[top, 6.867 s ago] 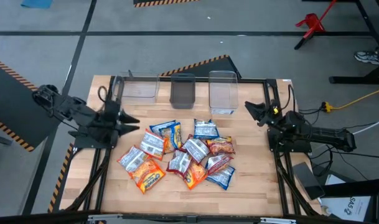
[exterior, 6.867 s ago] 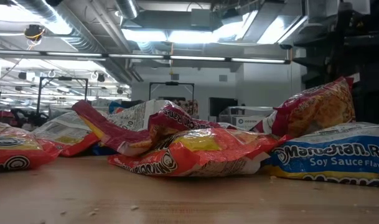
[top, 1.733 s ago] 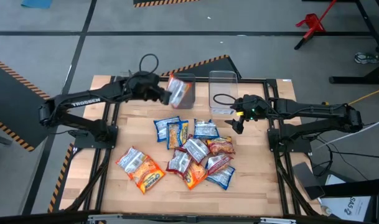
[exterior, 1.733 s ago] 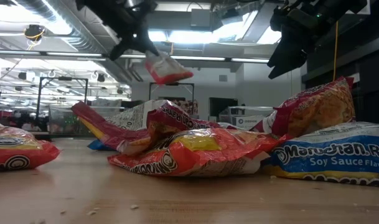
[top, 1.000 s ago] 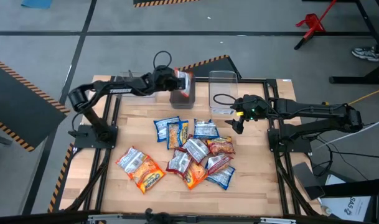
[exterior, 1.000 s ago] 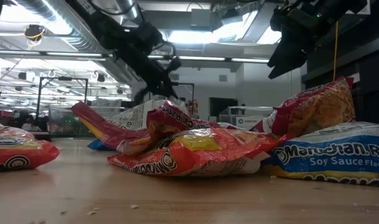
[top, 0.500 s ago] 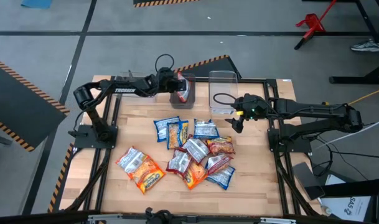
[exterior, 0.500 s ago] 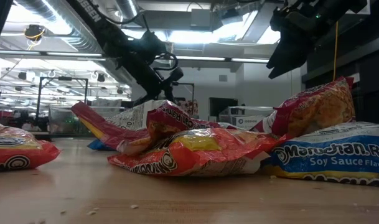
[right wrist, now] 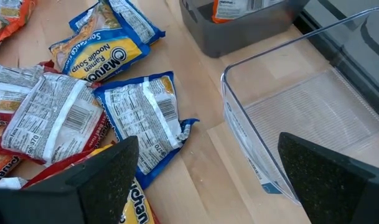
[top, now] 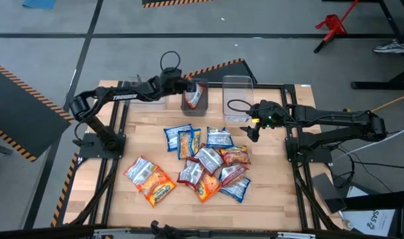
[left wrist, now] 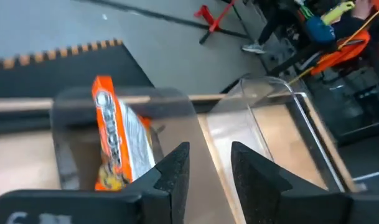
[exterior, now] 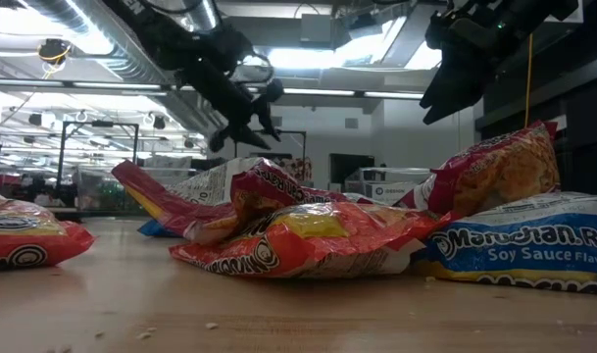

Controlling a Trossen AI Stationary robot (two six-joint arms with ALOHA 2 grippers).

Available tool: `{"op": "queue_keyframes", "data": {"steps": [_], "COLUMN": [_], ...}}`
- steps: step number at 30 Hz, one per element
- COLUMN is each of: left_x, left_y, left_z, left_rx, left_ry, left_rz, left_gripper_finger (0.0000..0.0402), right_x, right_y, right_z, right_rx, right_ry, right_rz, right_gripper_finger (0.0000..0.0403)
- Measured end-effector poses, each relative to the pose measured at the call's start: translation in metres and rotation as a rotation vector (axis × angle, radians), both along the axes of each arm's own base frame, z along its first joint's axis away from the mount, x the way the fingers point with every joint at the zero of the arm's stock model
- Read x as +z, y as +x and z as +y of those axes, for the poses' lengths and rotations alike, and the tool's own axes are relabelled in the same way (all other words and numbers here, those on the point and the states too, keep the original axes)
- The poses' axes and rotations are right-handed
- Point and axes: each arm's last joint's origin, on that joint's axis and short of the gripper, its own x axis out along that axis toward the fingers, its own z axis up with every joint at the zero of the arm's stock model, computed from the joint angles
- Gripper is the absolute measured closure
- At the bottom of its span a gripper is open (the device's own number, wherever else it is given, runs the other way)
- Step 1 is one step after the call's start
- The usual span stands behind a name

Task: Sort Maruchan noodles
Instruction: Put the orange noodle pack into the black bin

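Having just let go, my left gripper [top: 182, 86] hangs with fingers parted over the middle bin [top: 194, 106] at the table's far edge. One orange Maruchan packet [left wrist: 114, 144], carried here a moment ago, now stands on edge inside it, long axis roughly upright and leaning. That is one flavour sorted. My right gripper [top: 253, 131] waits spread wide beside the clear right bin [right wrist: 313, 124], above the remaining pile of packets [top: 202, 162].

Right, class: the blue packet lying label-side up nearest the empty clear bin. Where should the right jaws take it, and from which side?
Probably from above, across the blue packet at its bin-side edge, which shows clear of the other packets. It lies flat on the wooden table, and the right gripper hovers open close by.
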Motion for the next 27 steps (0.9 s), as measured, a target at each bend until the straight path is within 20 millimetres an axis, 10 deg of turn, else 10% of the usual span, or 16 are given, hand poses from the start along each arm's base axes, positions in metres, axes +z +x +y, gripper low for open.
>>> {"op": "queue_keyframes", "data": {"steps": [9, 27], "left_x": [-0.01, -0.058], "left_y": [0.012, 0.021], "left_z": [-0.004, 0.0], "left_rx": [-0.044, -0.052], "left_ry": [0.122, 0.069], "left_rz": [0.249, 0.564], "left_gripper_finger": [0.0394, 0.0401], "right_x": [0.0, 0.0], "right_y": [0.0, 0.0], "right_z": [0.0, 0.0], "right_rx": [-0.001, 0.0], "right_ry": [-0.001, -0.001], "right_rz": [0.0, 0.0], "right_gripper_finger": [0.0033, 0.0033]}}
